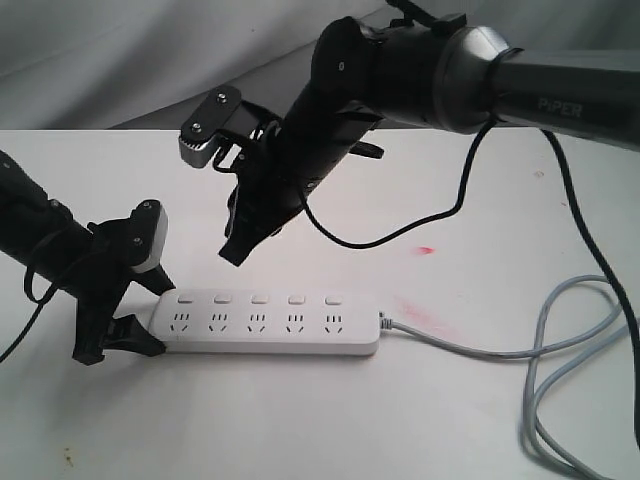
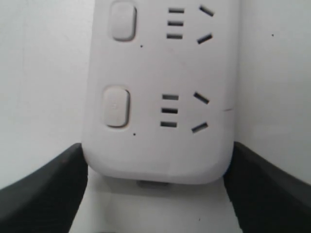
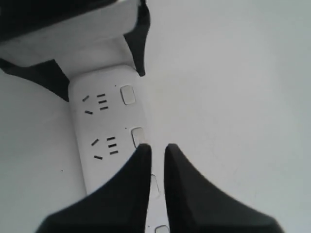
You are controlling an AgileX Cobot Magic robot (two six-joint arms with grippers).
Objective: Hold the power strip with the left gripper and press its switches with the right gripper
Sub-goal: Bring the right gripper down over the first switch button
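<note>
Power strip (image 1: 268,322) pinched by left gripper (image 1: 155,318); right gripper (image 1: 235,250) barely parted, arm (image 1: 580,95) lettered PIPER

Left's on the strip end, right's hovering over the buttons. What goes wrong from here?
1. The left gripper grips the power strip only at its rounded end, so pressing the far switches may pivot or tip it.
2. The right gripper hangs above the strip with fingertips slightly apart, near the strip's edge in the right wrist view. Coming down like this, a tip may catch only a button's edge or slip off.
</note>
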